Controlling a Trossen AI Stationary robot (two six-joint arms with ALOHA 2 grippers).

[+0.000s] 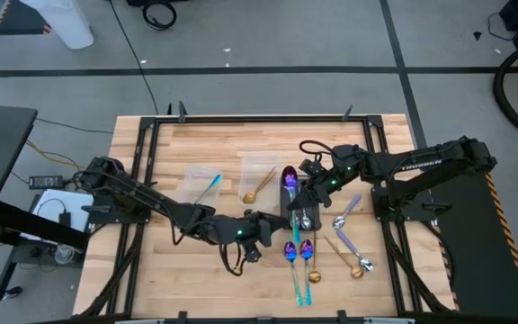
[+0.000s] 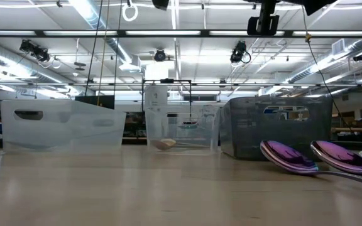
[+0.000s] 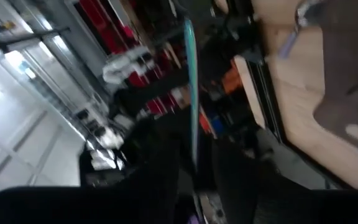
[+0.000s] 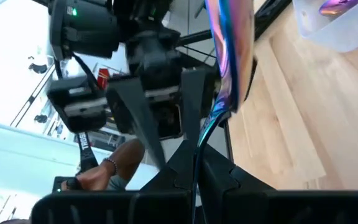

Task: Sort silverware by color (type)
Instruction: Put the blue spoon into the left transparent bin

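Silverware here is slim, stiff and light, and its polished metal will slide in the jaws, so take each piece on the narrow handle, not on the rounded bowl. Your right gripper (image 4: 194, 171) does exactly that: its fingers are closed on the teal handle of an iridescent purple spoon (image 4: 229, 56), with the bowl standing clear of the fingertips. Read the overhead view as a clock with the table's far edge at twelve. That spoon hangs just off centre toward one o'clock, above the far end of the dark grey tray (image 1: 288, 212). Your left gripper (image 1: 259, 232) sits near the centre, toward six o'clock. A teal handle (image 3: 190, 93) runs up from between its fingers in its own camera, but the jaws have not closed on it and merely stand around it. Loose on the wood at about five o'clock lie two purple spoons (image 1: 290, 252), with gold and silver ones just beyond them toward four. At eleven o'clock a clear tub (image 1: 192, 175) has a teal-handled piece in it. The tub beside it (image 1: 248, 166), at twelve, holds a gold spoon (image 1: 257, 187). A long handle can twist in a light pinch, so grip close to its middle.
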